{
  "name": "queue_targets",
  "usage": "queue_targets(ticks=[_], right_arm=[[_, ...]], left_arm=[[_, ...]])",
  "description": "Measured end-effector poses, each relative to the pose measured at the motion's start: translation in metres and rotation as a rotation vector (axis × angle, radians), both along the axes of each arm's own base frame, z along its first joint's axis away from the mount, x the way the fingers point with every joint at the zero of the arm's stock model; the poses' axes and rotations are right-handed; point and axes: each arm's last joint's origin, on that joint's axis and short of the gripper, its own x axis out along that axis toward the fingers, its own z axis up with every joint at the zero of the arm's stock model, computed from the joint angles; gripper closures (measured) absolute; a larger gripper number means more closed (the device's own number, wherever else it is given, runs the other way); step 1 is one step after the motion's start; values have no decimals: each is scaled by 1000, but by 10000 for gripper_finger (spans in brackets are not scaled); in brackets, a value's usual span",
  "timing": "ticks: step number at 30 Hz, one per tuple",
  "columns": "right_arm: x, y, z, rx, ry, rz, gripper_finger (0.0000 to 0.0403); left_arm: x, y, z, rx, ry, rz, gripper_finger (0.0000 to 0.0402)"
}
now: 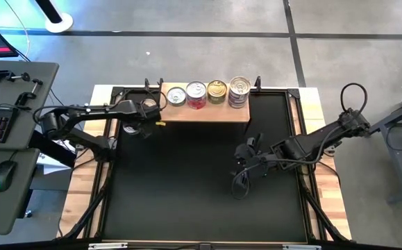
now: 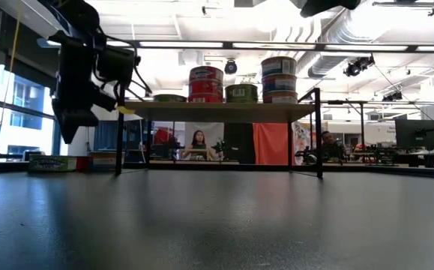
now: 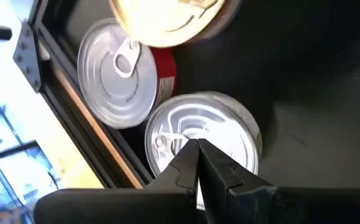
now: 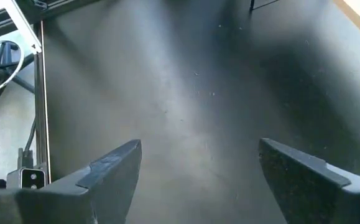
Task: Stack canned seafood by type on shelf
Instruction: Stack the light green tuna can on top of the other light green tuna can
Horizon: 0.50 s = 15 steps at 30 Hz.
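At the back of the black mat [image 1: 201, 180] the wooden shelf [image 1: 204, 113] is standing on its thin black legs, and the canned seafood is lining up along its top. From the high view there are four spots in a row: a silver-lidded tin [image 1: 176, 96], a red-labelled stack [image 1: 196, 94], a gold-lidded tin [image 1: 216, 92] and a taller blue-labelled stack [image 1: 239, 91]. The low view is confirming it, with the red stack [image 2: 206, 83] and the blue-labelled stack [image 2: 278, 78] rising highest above the board.

Over at the shelf's left end, the left gripper [image 1: 147, 108] is hovering right by the edge of the board. Its wrist camera is looking straight down past its two dark fingers [image 3: 183, 171], which are pressing together at the tips with nothing between them. Below them a silver tin [image 3: 201, 140] is sitting, a red-sided silver tin [image 3: 119, 73] just beside it, and a gold lid [image 3: 167, 18] is showing at the frame's edge.

Out on the open mat, well in front of the shelf's right end, the right gripper [image 1: 246, 161] is hanging with its fingers [image 4: 108, 171] spread wide apart, gripping nothing, only bare black mat showing between them.

In the room behind, a person [image 2: 199, 144] is sitting at a desk.
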Motion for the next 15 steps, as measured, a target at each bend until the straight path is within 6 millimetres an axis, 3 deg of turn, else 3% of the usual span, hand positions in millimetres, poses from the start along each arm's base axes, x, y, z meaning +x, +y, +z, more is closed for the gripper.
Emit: queue_targets(ticks=[6,10,15], right_arm=[[0,-1,0,-28,-2,0,89],[0,-2,0,-56,-11,-16,89],[0,-3,1,-83,-23,-41,89]], left_arm=[[-3,-16,8,-45,-37,-45,402],[-16,-26,13,-99,88,-69,402],[-20,-23,9,-138,104,-70,401]])
